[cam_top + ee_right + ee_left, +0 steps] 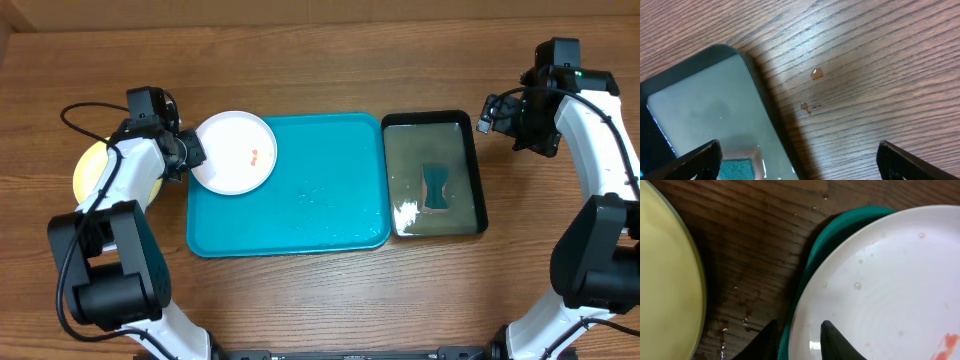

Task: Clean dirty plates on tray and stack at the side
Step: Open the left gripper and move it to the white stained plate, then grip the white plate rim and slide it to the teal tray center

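A white plate (236,152) with a small orange smear (254,156) sits over the far left corner of the teal tray (320,200), its rim overhanging the tray edge. My left gripper (193,152) is part open around that plate's left rim. In the left wrist view one finger (836,342) lies on top of the white plate (880,280) and the other is just outside its rim, with the tray (840,227) below. A yellow-green plate (88,172) lies on the table to the left, partly under my left arm, and shows again as the yellow-green plate (665,280). My right gripper (492,112) is open and empty.
A black tray (470,170) holding water and a teal sponge (437,187) stands right of the teal tray. The right wrist view shows my right gripper (800,162) above that black tray's corner (700,100) and a few drops (816,73) on the wood.
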### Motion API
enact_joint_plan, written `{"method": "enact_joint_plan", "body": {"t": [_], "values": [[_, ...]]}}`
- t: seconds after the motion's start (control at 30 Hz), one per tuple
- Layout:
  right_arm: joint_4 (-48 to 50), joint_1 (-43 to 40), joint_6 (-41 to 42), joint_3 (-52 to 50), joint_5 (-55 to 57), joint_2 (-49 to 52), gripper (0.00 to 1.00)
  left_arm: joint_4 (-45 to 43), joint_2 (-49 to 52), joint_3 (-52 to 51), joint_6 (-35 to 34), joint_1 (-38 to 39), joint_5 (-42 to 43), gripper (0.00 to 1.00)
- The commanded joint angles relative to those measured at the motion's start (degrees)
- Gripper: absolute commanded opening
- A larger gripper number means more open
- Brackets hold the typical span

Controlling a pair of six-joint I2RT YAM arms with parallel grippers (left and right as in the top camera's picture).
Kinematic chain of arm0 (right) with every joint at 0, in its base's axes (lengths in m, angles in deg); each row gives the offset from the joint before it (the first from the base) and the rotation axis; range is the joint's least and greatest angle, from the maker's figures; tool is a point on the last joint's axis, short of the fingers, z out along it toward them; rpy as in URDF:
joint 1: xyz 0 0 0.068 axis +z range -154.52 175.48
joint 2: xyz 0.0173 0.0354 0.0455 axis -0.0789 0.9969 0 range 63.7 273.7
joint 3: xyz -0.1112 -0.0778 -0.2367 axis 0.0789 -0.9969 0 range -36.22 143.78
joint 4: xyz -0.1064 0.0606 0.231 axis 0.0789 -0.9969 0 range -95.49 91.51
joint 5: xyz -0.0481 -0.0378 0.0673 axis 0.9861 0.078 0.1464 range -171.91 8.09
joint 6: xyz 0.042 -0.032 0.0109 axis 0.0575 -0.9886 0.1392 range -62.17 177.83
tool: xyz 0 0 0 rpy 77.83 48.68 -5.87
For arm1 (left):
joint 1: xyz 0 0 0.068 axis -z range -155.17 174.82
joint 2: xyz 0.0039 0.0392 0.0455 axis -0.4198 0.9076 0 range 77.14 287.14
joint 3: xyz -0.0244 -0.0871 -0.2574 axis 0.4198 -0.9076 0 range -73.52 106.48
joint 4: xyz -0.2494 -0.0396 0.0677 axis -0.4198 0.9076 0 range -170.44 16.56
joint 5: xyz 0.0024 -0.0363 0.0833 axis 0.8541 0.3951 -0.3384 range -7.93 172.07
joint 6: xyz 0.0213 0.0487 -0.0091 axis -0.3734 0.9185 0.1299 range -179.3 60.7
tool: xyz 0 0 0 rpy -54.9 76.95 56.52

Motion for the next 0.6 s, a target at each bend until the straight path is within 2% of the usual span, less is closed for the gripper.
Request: {"method": "enact_joint_plan", "body": {"t": [0.0, 0.13, 0.27, 0.37, 0.57], "values": [[0.2, 0.0, 0.2, 0.6, -0.1, -0.6, 1.0, -0.7, 2.0, -0.6, 0.3, 0.3, -0.7, 0.26], [0.2, 0.0, 0.2, 0.6, -0.1, -0.6, 1.0, -0.9, 2.0, -0.3, 0.3, 0.3, -0.3, 0.18], [0.2, 0.0, 0.2, 0.6, -0.1, -0.6, 1.0, -0.1, 2.0, 0.0, 0.3, 0.3, 0.6, 0.15], [0.2, 0.0, 0.2, 0.6, -0.1, -0.6, 1.0, 0.7, 2.0, 0.0, 0.2, 0.3, 1.0, 0.05], [0.2, 0.0, 0.2, 0.6, -0.1, -0.6, 1.0, 4.4, 0.9, 1.8, 0.3, 0.5, 1.0, 0.04]]}}
